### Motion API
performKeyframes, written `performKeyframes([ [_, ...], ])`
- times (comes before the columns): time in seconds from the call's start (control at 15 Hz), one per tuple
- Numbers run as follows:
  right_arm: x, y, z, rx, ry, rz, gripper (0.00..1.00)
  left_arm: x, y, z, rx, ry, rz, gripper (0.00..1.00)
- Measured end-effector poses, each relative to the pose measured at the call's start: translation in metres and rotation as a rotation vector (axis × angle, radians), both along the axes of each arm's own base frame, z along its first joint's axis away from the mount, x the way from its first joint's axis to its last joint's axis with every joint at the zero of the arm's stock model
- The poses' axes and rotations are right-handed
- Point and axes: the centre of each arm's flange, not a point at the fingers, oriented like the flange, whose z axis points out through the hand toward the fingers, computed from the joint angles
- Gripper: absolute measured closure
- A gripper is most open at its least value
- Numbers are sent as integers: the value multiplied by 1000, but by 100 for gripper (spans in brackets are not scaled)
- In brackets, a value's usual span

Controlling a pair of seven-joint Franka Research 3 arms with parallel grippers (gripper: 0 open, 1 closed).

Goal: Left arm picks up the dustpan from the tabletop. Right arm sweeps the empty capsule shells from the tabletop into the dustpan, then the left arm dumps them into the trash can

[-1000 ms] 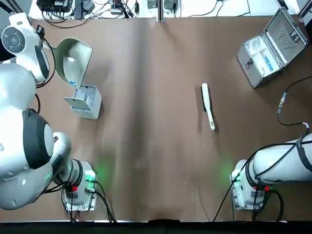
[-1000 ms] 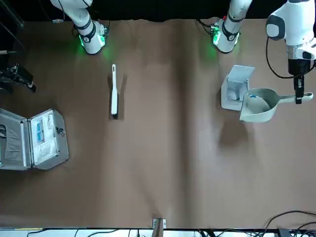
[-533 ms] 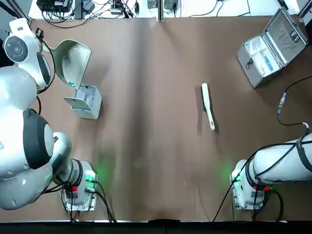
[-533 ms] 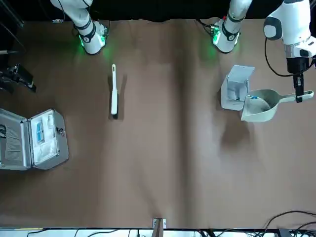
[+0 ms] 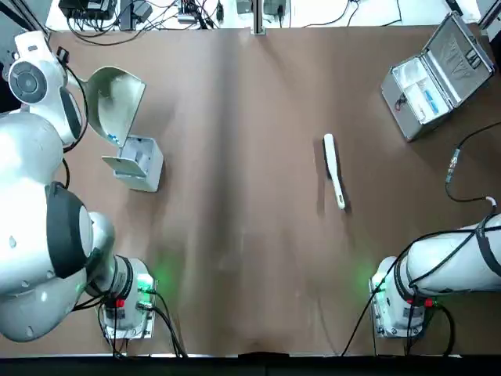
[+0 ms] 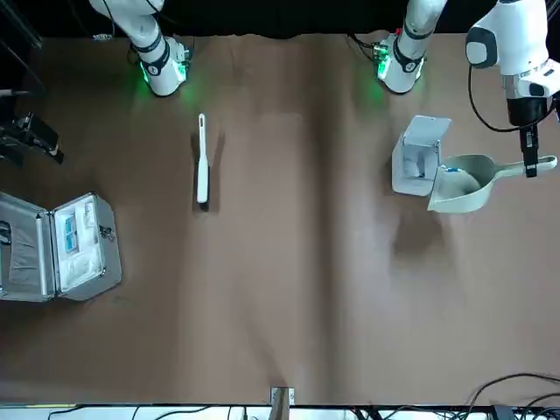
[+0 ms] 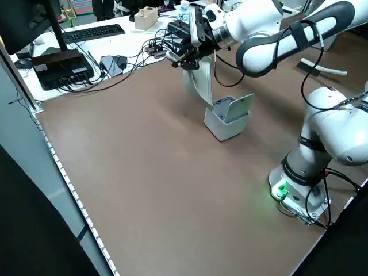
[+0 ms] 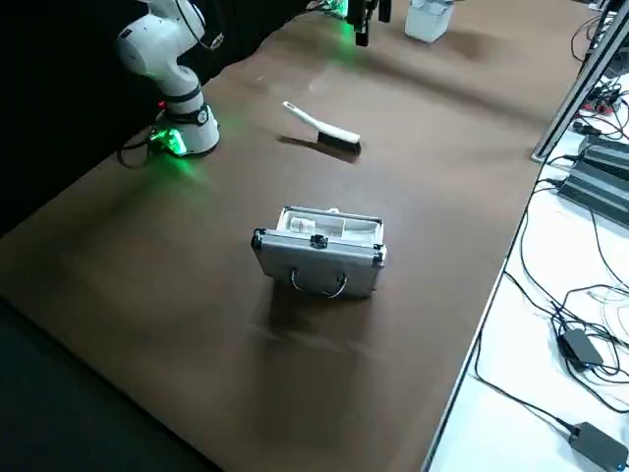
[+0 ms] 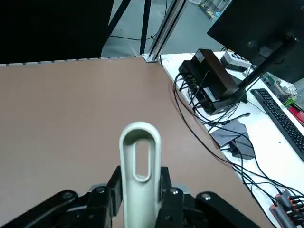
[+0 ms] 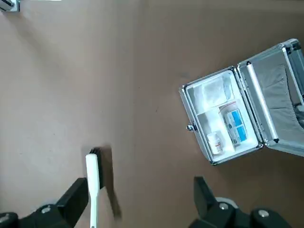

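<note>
Left gripper (image 6: 529,166): raised over the table's left edge, toward the far left corner; its fingers are clamped on the thin handle of the dustpan (image 6: 461,183), as the left wrist view shows with the handle loop standing up between them.
Dustpan: held off the table and tipped, handle end in the gripper, scoop reaching inward from the gripper so that its mouth hangs just over the open trash can (image 5: 135,162).
Trash can: stands on the table near the left edge, lid flipped up, just beside and below the scoop.
Right gripper (image 10: 140,202): high above the right half of the table, fingers spread wide and gripping nothing.
Brush (image 5: 334,170): lies flat on the table right of centre, apart from both grippers.
Metal case (image 5: 438,77): open, at the far right corner.
Capsule shells: too small to make out.
</note>
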Motion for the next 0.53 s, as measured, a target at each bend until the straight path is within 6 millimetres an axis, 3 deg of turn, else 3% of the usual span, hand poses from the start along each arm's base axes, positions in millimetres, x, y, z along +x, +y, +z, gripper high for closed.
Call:
performKeyframes([
  [0.53,0,0,0,0,1,0,2,-2,-1,3,13,-5,1,66],
])
